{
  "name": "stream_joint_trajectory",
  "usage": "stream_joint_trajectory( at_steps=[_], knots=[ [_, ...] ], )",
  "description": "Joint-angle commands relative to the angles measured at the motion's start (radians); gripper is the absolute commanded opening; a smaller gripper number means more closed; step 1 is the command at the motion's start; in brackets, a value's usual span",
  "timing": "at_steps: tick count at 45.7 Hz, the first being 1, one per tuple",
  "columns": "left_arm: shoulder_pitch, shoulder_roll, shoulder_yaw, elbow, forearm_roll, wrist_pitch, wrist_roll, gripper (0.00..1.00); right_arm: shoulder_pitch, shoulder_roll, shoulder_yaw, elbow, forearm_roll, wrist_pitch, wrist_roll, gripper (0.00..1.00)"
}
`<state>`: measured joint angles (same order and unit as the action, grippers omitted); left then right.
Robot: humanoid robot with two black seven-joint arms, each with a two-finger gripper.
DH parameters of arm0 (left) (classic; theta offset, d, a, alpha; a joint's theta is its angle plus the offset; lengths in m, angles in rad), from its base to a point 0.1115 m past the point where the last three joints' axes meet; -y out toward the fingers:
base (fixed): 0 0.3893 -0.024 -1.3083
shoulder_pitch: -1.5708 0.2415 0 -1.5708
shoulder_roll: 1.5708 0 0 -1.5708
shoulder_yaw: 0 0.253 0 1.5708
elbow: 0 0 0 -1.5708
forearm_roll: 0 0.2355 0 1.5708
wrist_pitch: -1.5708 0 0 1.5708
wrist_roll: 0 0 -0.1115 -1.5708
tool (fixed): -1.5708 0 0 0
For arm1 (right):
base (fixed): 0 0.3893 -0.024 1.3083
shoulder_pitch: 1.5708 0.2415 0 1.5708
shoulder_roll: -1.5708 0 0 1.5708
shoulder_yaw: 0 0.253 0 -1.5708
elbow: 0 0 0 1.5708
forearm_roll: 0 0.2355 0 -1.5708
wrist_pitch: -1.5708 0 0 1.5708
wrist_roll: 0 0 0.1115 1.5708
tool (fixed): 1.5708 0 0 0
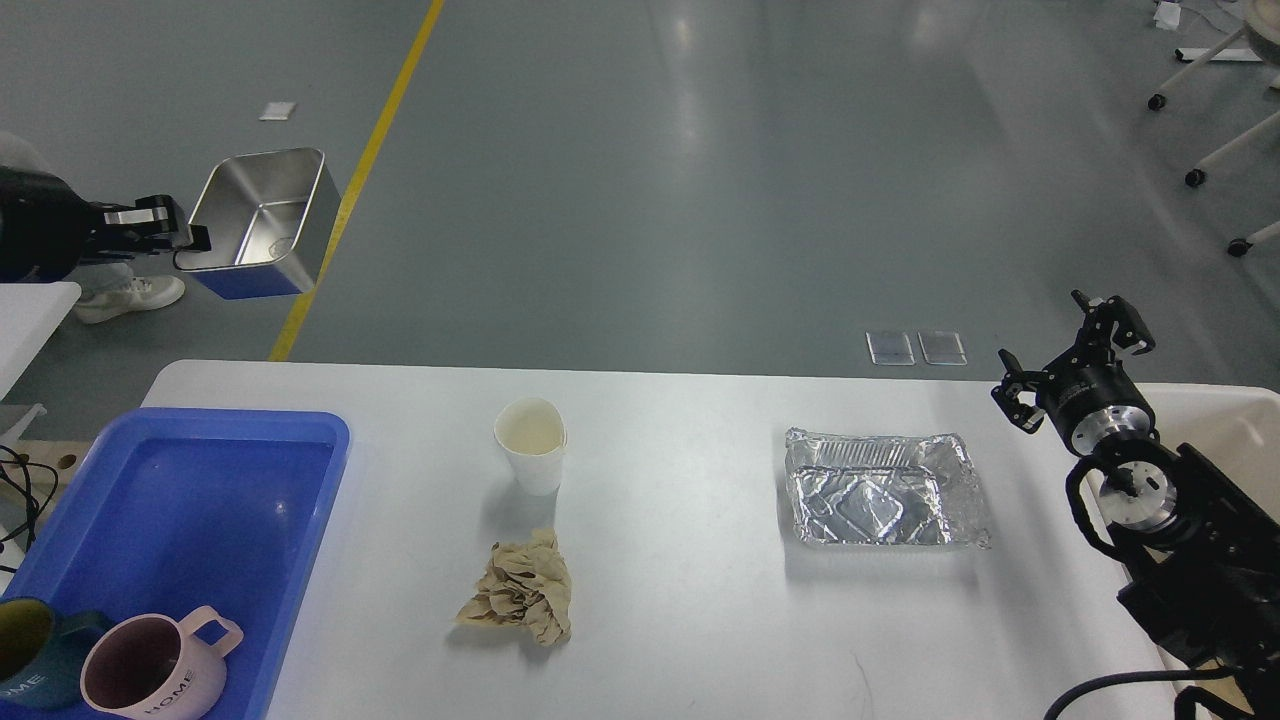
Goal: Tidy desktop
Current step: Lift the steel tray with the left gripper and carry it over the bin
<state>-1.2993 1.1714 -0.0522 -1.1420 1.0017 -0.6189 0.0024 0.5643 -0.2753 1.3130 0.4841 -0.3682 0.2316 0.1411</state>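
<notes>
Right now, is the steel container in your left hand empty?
Empty: the steel container held by the left hand tilts its opening toward the camera, showing only a bare shiny bottom.

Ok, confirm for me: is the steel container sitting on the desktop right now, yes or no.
No, the left gripper holds the steel container by its rim, raised in the air beyond the far left corner of the desktop.

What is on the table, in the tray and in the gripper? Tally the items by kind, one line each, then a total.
Mugs in the blue tray: 2, pink mug and dark mug
Paper cup: 1
Crumpled paper: 1
Foil tray: 1
Steel box, held up by the left gripper: 1
Total: 6
</notes>
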Motion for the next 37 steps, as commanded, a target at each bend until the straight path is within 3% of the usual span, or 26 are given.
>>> stream_joint_trajectory(
  at_steps=[1, 13, 18, 37],
  knots=[
    [0.104, 0.042, -0.005, -0.002, 0.005, 0.039, 0.002, 0.0, -0.001, -0.001, 0.0, -0.002, 0.0, 0.0, 0.0, 1.0],
    [0.336, -0.025, 0.002, 0.034, 0.003, 0.226, -0.012, 0.0, -0.003, -0.001, -0.001, -0.005, 0.0, 0.002, 0.0, 1.0],
    [0.439, -0.108, -0.003, 0.109, 0.005, 0.271, -0.013, 0.0, -0.004, -0.002, -0.003, -0.009, 0.0, 0.003, 0.0, 1.0],
    [0.529, -0.233, 0.003, 0.255, 0.014, 0.358, -0.012, 0.0, -0.018, -0.015, -0.003, -0.009, 0.0, 0.003, 0.0, 1.0]
  ],
)
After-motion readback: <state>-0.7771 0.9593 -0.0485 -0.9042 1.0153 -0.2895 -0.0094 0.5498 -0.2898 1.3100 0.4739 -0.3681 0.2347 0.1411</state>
